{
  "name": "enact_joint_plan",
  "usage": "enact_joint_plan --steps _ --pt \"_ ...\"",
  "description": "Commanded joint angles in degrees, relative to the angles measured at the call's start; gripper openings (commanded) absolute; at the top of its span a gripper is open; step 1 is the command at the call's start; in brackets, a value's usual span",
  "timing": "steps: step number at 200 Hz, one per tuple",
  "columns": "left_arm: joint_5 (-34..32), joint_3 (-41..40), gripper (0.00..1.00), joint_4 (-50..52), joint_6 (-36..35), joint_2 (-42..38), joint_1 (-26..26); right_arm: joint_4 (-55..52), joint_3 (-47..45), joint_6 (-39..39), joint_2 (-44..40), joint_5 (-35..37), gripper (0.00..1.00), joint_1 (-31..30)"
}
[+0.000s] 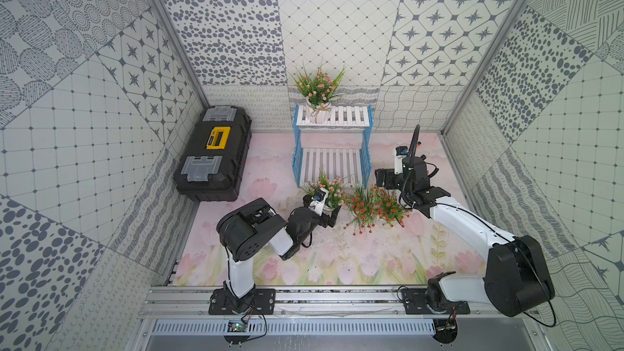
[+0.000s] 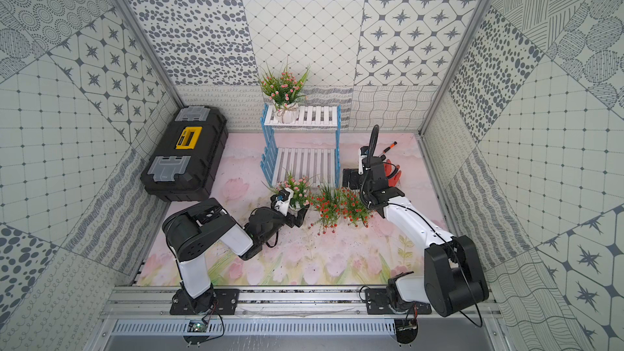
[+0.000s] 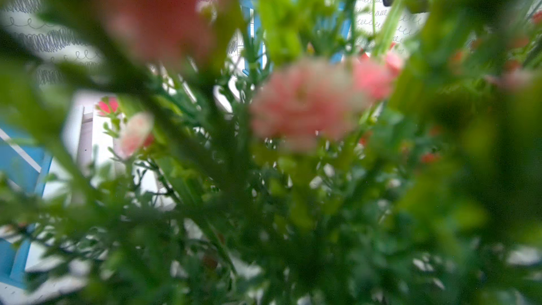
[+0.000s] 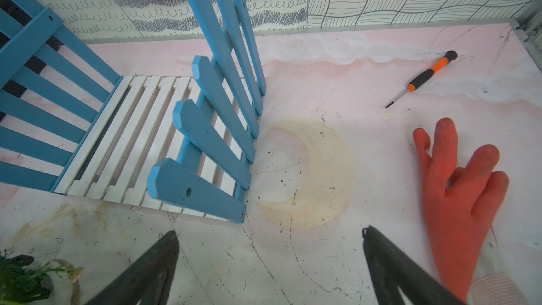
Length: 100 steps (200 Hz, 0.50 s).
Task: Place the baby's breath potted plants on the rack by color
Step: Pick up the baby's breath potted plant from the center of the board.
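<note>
The rack (image 4: 205,142) looks like painted wood, matt blue and white. The toolbox (image 1: 212,153) is matt black plastic. The glove (image 4: 457,200) looks rubbery, dull orange. The surface (image 4: 293,259) is a scuffed, matt print.

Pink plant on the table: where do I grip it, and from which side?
Probably the white ribbed pot, not the foliage: the pink plant stands upright, and its leaves spread wide above the one rigid part. Come in low from the robot's side; a red-orange plant crowds its right.
</note>
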State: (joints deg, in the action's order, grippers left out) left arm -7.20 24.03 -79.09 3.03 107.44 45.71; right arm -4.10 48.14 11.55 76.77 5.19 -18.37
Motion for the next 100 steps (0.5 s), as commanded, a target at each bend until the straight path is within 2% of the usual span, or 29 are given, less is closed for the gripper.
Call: enact_joint_plan --steps 1,41,100 --pt "2.19 1.18 0.98 -1.86 -0.46 0.79 -0.36 1.2 1.1 -0.42 0.2 0.36 0.98 -0.35" --pt "2.39 2.8 0.96 -1.86 -0.65 2.31 -0.53 1.26 1.16 -0.28 0.37 0.42 0.98 -0.43" --pt "2.08 2.13 0.83 -1.88 -0.2 1.96 -0.63 1.37 1.07 -0.34 0.39 0.57 0.98 -0.44"
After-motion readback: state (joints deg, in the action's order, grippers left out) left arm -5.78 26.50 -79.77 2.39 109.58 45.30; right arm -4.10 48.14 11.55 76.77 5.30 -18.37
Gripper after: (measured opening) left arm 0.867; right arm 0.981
